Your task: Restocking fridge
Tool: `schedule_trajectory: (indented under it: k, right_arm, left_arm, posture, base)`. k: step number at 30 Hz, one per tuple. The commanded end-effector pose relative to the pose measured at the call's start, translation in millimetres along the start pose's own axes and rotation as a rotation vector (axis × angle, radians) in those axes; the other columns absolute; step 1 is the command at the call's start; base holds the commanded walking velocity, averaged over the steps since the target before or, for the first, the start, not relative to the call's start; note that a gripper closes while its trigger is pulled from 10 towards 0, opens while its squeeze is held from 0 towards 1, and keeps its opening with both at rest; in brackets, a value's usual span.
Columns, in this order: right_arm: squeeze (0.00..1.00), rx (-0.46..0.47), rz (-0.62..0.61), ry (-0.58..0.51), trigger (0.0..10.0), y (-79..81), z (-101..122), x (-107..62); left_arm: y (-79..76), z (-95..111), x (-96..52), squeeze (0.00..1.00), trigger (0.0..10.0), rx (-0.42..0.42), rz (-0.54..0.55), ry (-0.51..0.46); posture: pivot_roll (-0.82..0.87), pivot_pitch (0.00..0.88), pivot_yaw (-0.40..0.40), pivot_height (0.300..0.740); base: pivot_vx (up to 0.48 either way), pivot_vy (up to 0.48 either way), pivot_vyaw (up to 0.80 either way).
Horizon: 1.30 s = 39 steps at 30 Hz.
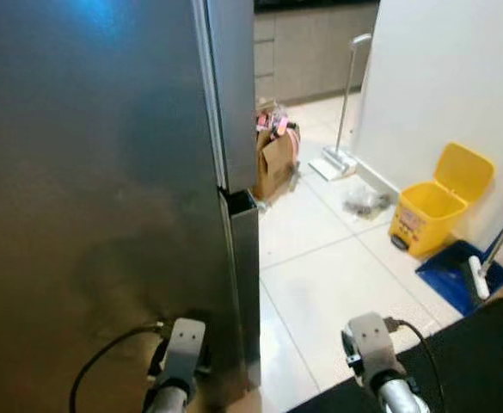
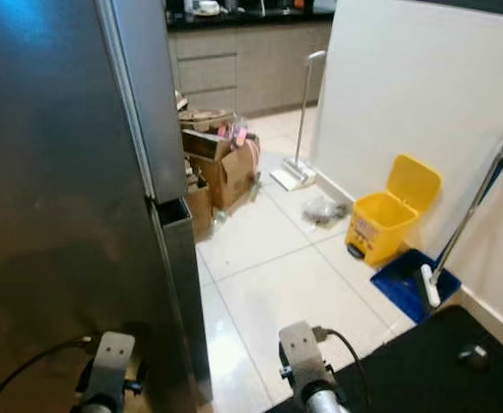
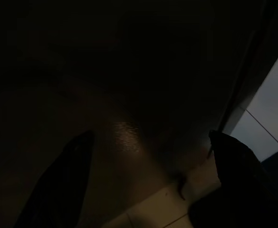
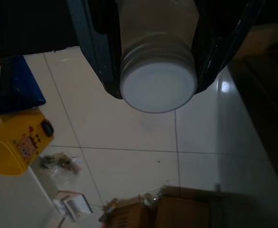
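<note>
Two silver wrists are seen low down at the bottom of the head views, with cables looped off them. In the right wrist view, the right gripper [image 4: 158,57] is closed around a bottle [image 4: 158,71], pinched between its two black fingers [image 4: 98,52]; the bottle is round and pale, with a ridged metal-looking cap ring and a smooth white top. In the dark left wrist view, the left gripper [image 3: 148,175] is spread wide with nothing in it, close to the fridge [image 1: 88,189]. The fridge door looks shut, a tall flat sheet of dull, brushed grey metal with a straight edge. To do this step well, the door should probably be pulled open by the free left gripper first, while the bottle is kept steady and gripped firmly so it is not dropped on the hard, shiny white floor tiles [image 1: 337,275]. Beyond the fridge, brown cardboard boxes [image 2: 221,168] are piled, and a yellow plastic bin [image 1: 436,202] is set by the wall.
</note>
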State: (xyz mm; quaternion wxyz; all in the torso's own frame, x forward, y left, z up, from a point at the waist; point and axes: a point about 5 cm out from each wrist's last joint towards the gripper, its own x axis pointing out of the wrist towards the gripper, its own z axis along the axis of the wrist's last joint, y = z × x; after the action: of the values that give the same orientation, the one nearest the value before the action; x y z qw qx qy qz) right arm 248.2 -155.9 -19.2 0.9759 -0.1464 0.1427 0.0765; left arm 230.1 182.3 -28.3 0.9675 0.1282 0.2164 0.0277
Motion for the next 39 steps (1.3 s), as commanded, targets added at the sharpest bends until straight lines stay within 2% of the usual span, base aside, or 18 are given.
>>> schedule_trajectory:
  k: [1, 16, 33, 39]
  right_arm:
    - [0.0, -0.008, -0.006, -0.01, 10.0, -3.1, 0.3, -0.6]
    - [0.0, -0.019, 0.004, -0.01, 10.0, -1.0, 0.5, -0.6]
    - [0.0, -0.025, 0.013, -0.009, 10.0, 1.7, -0.1, -1.2]
    - [0.0, -0.026, 0.013, -0.008, 10.0, 1.5, -0.1, -1.2]
  left_arm:
    - [-0.4, -0.7, -0.3, 0.0, 10.0, 0.011, -0.005, 0.002]
    - [-2.7, -1.2, -0.6, 0.0, 10.0, 0.04, -0.028, 0.002]
    - [-1.8, -2.5, -1.0, 0.0, 10.0, 0.029, -0.014, 0.012]
    - [0.9, -4.1, -0.5, 0.0, 10.0, 0.028, 0.009, 0.028]
  posture:
    - [-0.08, 0.017, 0.005, 0.74]
    - [-0.08, 0.018, 0.005, 0.74]
    - [-0.08, 0.02, 0.006, 0.74]
    - [-0.08, 0.019, 0.005, 0.74]
  base:
    - [0.0, 0.0, 0.0]
    - [0.0, -0.054, 0.0]
    - [0.329, -0.339, 0.0]
    - [0.152, -0.129, 0.0]
